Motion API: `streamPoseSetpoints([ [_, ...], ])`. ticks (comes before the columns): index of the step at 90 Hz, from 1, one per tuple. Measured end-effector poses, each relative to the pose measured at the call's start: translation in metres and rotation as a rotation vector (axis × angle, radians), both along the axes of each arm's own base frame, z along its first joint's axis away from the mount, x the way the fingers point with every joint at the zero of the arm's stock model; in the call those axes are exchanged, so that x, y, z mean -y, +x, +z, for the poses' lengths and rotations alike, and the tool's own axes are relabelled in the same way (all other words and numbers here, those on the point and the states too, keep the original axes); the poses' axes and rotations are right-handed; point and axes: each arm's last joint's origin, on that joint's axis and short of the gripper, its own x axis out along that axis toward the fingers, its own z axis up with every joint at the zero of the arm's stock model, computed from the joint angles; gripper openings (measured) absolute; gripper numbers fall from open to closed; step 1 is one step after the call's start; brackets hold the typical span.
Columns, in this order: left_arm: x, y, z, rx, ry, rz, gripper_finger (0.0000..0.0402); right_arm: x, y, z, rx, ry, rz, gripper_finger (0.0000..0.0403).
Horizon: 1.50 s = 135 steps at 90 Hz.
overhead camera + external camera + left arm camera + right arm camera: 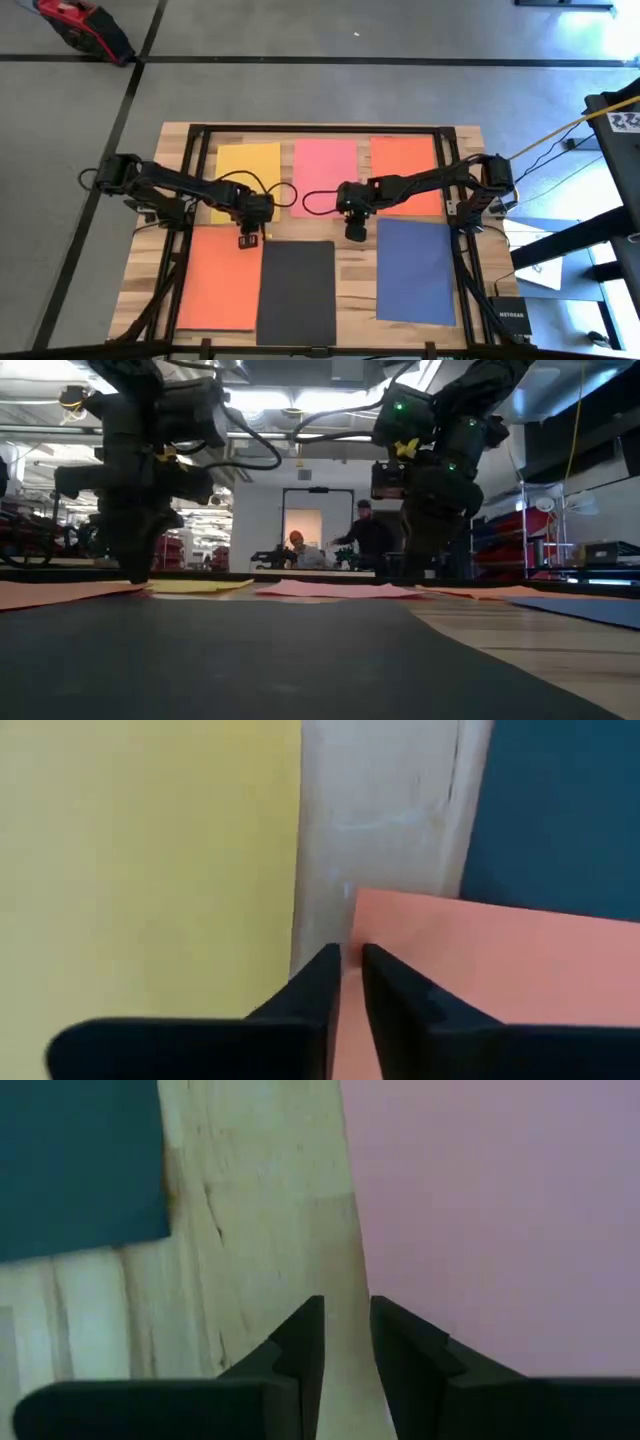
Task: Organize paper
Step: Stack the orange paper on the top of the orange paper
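Left tool low over the surface, fingers nearly closed with only a thin slit between them. Tips sit right at the top corner of the front orange sheet; the wrist view shows that sheet's edge running into the slit, but whether it is actually pinched cannot be told. Just beside this tool: yellow sheet behind it, black sheet to its right, with a narrow strip of bare wood between yellow, orange and black.

Right tool also low, fingers close together with a small gap, gripping nothing. Tips over bare wood at the front right edge of the pink sheet; the edge runs straight into the gap between the fingers. Dark blue sheet lies near, front right of this tool, apart from it by a wood strip.

Layout: back row yellow, pink, second orange sheet, left to right, narrow gaps between them. Front row orange, black, dark blue; orange and black edges about touching, wider bare wood between black and blue. All sheets flat; the low view shows the pink one's near edge slightly lifted.

Open room: wood band between the rows under both tools, plus margins at the surface's edges. Two people far off in the room behind.
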Motion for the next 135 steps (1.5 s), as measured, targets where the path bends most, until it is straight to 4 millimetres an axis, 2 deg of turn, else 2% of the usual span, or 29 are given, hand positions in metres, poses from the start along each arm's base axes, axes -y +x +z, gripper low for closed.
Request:
streamPoseSetpoints([
  [13, 0.002, 0.0, 0.001, -0.013, -0.098, 0.02, 0.0087, 0.0, 0.0, 0.0, 0.0, 0.0, 0.0, 0.0074],
  [36, 0.002, 0.001, 0.002, 0.002, -0.08, 0.006, 0.0157, 0.0, 0.0, 0.0, 0.0, 0.0, 0.0, 0.0074],
  [50, 0.002, -0.001, -0.01, 0.022, -0.08, 0.005, 0.0181, 0.0, 0.0, 0.0, 0.0, 0.0, 0.0, 0.0074],
  [63, 0.001, -0.003, -0.019, 0.01, -0.057, -0.004, 0.0187, 0.0, 0.0, 0.0, 0.001, -0.001, 0.0, 0.0074],
  [76, 0.001, -0.003, -0.017, 0.001, -0.037, 0.001, 0.0165, 0.0, 0.0, 0.0, 0.001, -0.005, 0.001, 0.0074],
  [107, 0.002, 0.007, 0.001, -0.025, -0.053, 0.0, 0.005, 0.0, 0.002, 0.001, 0.019, -0.006, 0.001, 0.0074],
  [135, 0.002, 0.011, 0.014, -0.046, -0.051, -0.035, 0.0005, 0.0, 0.003, 0.001, 0.028, -0.006, 0.001, 0.0074],
])
